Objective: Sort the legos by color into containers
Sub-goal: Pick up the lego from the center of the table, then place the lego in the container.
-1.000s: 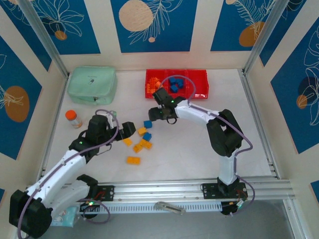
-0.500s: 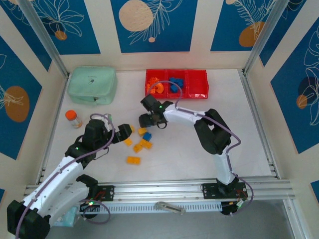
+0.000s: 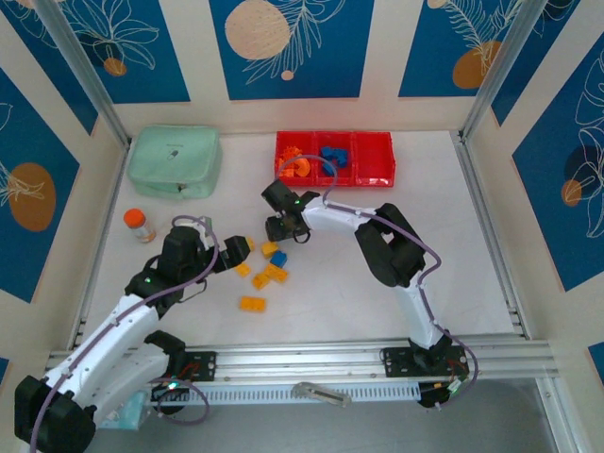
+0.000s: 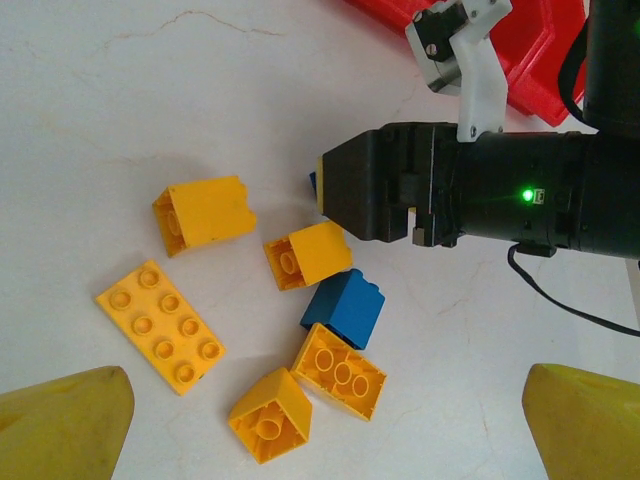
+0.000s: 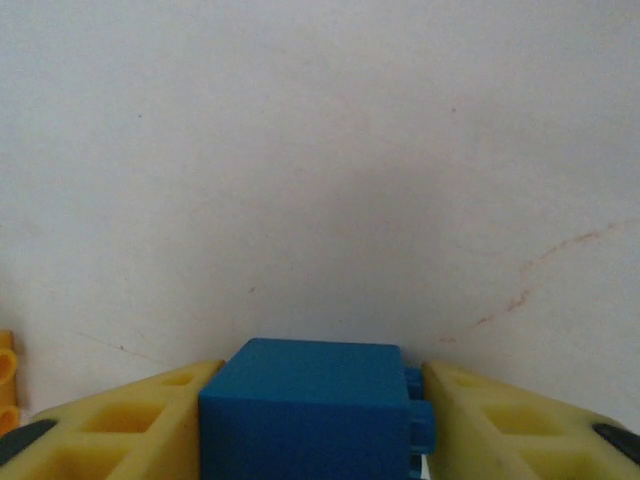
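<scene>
- Your right arm has swung away from the containers (image 3: pixel 382 142) at the back of the bench (image 3: pixel 330 302). It has come down to the loose legos in the middle, and the right claw (image 3: pixel 276 227) now sits low at the pile's far edge.
- That claw has drawn in from wide to narrow around a blue lego (image 5: pixel 300 410). The brick sits between the yellow fingers at bench level. Both fingers seem to touch its sides, though the wrist view is too close to say the pinch is firm.
- For the sort, this looks like the pick of the next blue piece. It belongs in the middle bin, where other blue pieces (image 3: pixel 330 154) already lie, next to the orange ones (image 3: pixel 297 167) in the left bin.
- Your left claw (image 3: pixel 239 248) has edged slightly away from the pile. It is spread wide and holds nothing, hanging over the yellow bricks (image 4: pixel 160 325) and a second blue lego (image 4: pixel 343 307) still to be sorted.
</scene>
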`<move>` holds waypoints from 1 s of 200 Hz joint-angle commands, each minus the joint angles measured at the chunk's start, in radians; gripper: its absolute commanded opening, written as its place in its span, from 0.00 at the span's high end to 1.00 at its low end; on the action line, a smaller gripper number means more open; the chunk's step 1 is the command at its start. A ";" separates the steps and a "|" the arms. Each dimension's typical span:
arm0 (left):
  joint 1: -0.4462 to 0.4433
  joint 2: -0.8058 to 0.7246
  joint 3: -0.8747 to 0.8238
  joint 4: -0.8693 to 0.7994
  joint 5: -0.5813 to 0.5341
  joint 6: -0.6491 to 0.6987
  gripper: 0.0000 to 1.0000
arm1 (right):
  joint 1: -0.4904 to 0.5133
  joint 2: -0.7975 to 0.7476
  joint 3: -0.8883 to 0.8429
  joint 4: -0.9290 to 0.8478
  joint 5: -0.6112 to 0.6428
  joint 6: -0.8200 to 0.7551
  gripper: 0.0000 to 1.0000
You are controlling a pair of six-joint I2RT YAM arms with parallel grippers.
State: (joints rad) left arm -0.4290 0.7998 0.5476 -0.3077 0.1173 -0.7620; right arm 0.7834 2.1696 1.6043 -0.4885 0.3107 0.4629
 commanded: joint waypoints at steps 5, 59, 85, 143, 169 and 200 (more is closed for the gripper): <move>0.015 0.003 0.001 -0.002 -0.010 0.001 0.01 | -0.007 -0.033 -0.006 -0.015 0.001 0.001 0.57; 0.015 0.050 0.052 0.019 0.041 0.018 0.01 | -0.068 -0.173 -0.054 -0.013 0.023 -0.020 0.64; 0.014 0.108 0.080 0.055 0.075 0.022 0.01 | -0.137 -0.209 -0.046 -0.014 0.042 -0.045 0.64; 0.014 0.295 0.160 0.146 0.170 0.036 0.01 | -0.326 -0.125 0.123 -0.030 0.061 -0.086 0.64; 0.013 0.366 0.198 0.187 0.194 0.040 0.01 | -0.380 -0.016 0.275 -0.056 0.073 -0.108 0.63; 0.015 0.440 0.250 0.196 0.192 0.048 0.01 | -0.426 0.136 0.499 -0.119 0.060 -0.128 0.56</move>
State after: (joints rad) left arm -0.4271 1.2011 0.7364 -0.1520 0.2764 -0.7448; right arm 0.3775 2.2070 1.9598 -0.5316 0.3740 0.3687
